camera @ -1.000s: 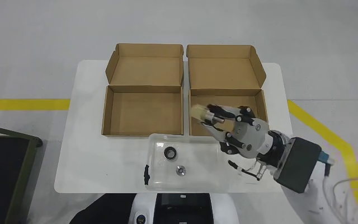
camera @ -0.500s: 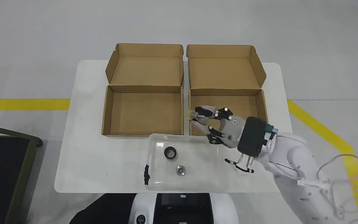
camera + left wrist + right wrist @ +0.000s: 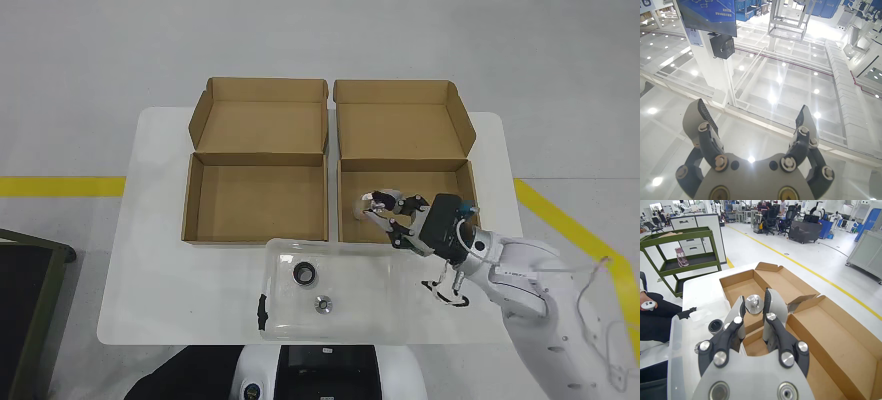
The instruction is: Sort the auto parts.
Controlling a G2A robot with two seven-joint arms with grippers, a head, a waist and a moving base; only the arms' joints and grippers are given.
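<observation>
Bright even light, ceiling lamps (image 3: 779,79) flaring, soft faint shadows

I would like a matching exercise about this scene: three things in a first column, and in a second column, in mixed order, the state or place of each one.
Things:
1. silver disc part
2. black ring part
3. left gripper

States:
A. open, holding nothing
B. lying in the clear tray
C. clamped in the right gripper

Pairs: 1-C, 2-B, 3-A.
</observation>
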